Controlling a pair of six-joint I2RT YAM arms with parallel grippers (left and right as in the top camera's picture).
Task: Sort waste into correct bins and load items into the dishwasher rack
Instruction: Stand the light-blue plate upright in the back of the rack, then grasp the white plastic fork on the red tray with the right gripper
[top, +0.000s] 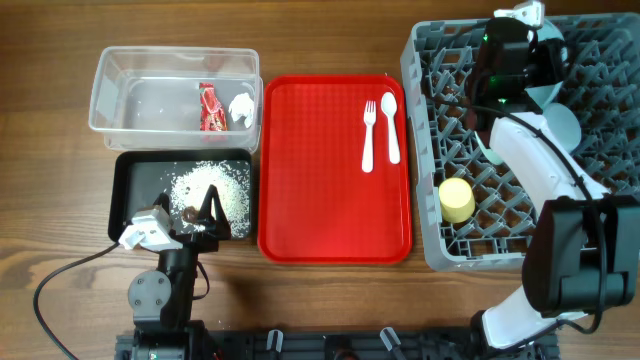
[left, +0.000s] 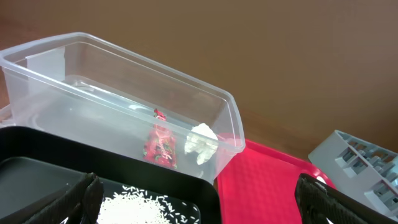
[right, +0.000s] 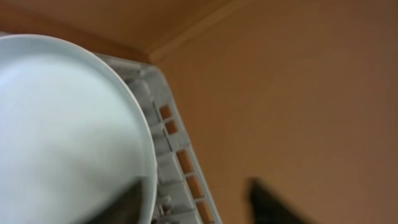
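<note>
Lower left of the overhead view, the left arm (top: 165, 275) is all black, with a round grey cap (top: 152, 295) on its joint and a white camera block (top: 143, 232) at the wrist. A thin black cable (top: 38, 298) curls off beside it. On the left gripper (left: 198, 186), the fingers (left: 74, 202) are matte black wedges. Over at the right edge, the right arm (top: 535, 165) shows a smooth white link, a boxy black joint housing (top: 575, 265) and a tiny green light (top: 487, 40) up top.
</note>
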